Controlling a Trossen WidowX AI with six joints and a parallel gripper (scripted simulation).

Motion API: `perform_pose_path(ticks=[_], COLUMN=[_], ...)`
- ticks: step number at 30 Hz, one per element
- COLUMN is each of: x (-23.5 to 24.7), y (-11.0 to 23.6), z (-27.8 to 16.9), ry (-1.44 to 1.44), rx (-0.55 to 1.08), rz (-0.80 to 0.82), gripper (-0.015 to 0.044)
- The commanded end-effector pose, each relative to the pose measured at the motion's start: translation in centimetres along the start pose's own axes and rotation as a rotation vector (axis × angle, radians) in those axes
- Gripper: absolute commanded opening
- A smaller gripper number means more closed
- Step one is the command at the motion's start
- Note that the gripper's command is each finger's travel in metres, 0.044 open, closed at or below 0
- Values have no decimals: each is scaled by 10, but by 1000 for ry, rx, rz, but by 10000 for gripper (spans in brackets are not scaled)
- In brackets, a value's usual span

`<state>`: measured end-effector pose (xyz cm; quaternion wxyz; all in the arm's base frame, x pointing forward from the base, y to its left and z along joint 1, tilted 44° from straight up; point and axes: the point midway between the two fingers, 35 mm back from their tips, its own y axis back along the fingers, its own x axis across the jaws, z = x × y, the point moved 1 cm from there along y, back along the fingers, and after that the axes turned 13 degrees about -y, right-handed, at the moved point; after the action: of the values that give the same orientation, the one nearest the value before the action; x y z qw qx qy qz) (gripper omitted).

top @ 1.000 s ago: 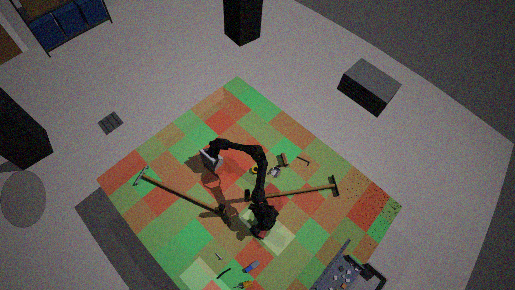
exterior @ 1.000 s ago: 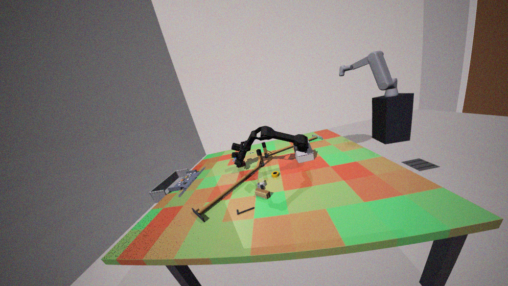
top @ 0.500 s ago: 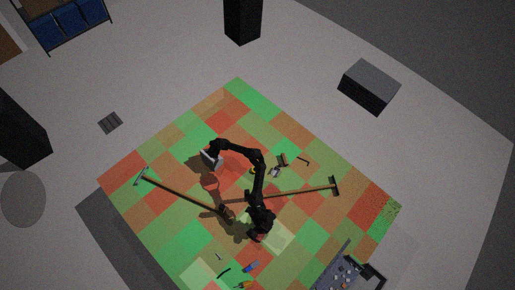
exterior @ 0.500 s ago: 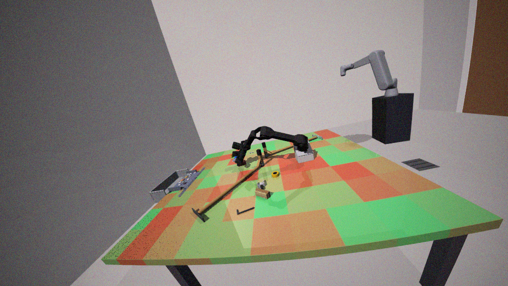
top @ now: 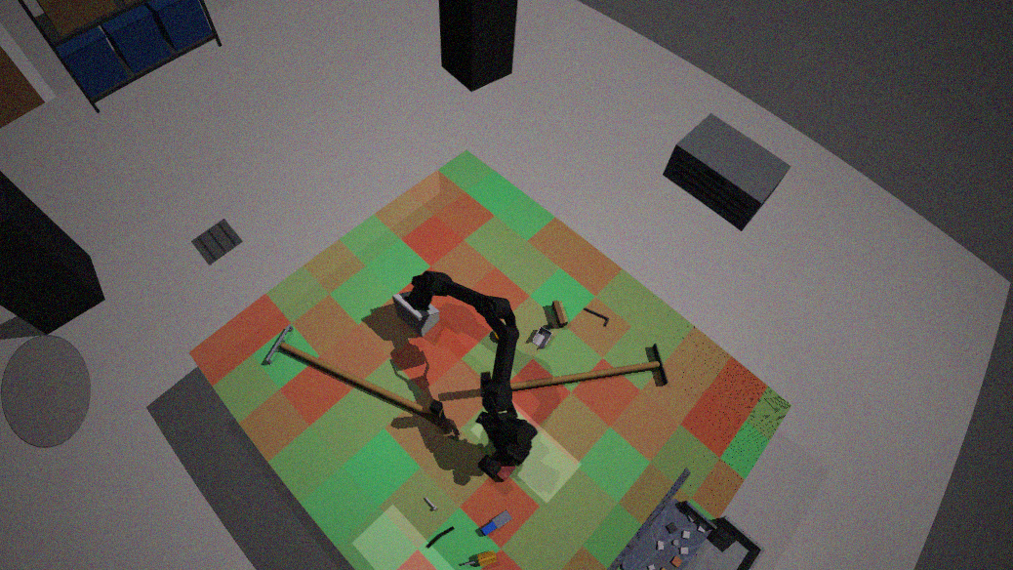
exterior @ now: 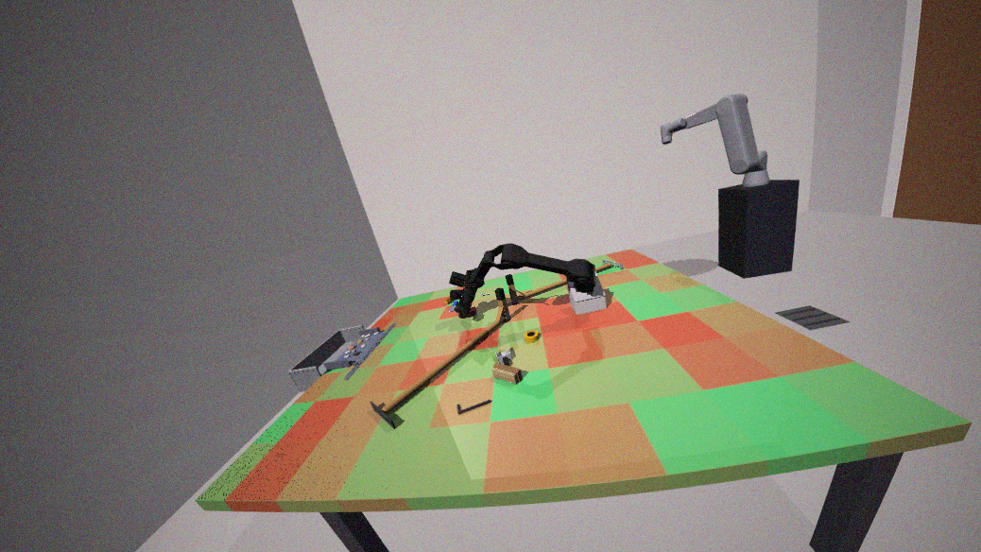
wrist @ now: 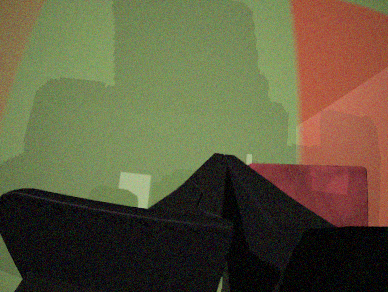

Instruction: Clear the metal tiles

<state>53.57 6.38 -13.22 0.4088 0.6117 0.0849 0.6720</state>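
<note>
The gripper [top: 498, 468] hangs clenched on nothing above the checkered table [top: 333, 461]. Two long scrapers [top: 353, 381] [top: 587, 375] lie released; tiles sit on the bench plate [top: 648, 549].

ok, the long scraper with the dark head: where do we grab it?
Take the wooden handle near its arm-side end, from above, fingers across the shaft: it's thin, straight and low over the table. The end effector is shut empty; open first.
</note>
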Motion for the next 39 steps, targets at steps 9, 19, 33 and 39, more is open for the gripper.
perform_pose_path(ticks=[9, 19, 33, 39], x=[-20, -37, -60, -70], y=[-1, 0, 1, 2], z=[3, 6, 9, 9], ry=[4, 4, 4, 4], rx=[3, 2, 0, -2], rz=[2, 3, 6, 7], gripper=[0, 0, 0, 0])
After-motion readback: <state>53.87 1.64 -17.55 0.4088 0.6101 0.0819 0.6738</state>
